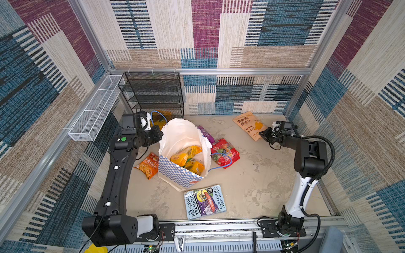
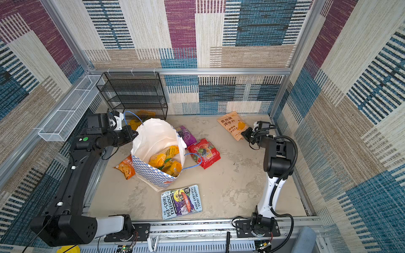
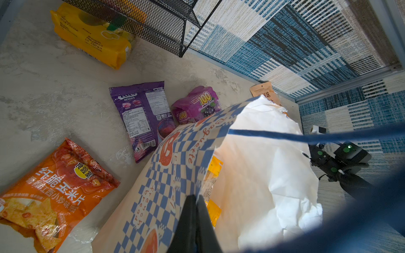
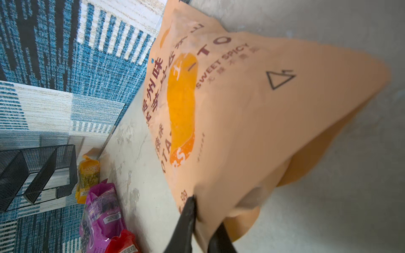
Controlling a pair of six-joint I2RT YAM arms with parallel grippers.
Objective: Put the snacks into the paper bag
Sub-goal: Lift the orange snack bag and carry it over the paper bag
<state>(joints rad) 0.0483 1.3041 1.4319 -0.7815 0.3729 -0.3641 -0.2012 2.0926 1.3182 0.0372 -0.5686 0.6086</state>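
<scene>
The paper bag [image 1: 175, 135] [image 2: 153, 135] leans open at mid-floor with yellow snacks [image 1: 186, 157] inside. My left gripper [image 1: 161, 131] [image 3: 195, 197] is shut on its rim [image 3: 175, 175]. At the back right, my right gripper [image 1: 263, 134] [image 4: 205, 212] is shut on a corner of the pale orange packet [image 1: 248, 124] [image 4: 241, 98]. Loose on the floor lie a red packet [image 1: 224, 152], a purple packet [image 1: 206, 134], an orange chips packet [image 1: 149, 165] and a yellow packet [image 3: 94, 37] by the rack.
A black mesh rack [image 1: 153, 94] stands at the back left, with a white wire basket [image 1: 94, 109] on the left wall. The blue Treehouse book [image 1: 205, 201] lies in front of the bag. A blue cord handle [image 1: 221, 162] trails over the red packet.
</scene>
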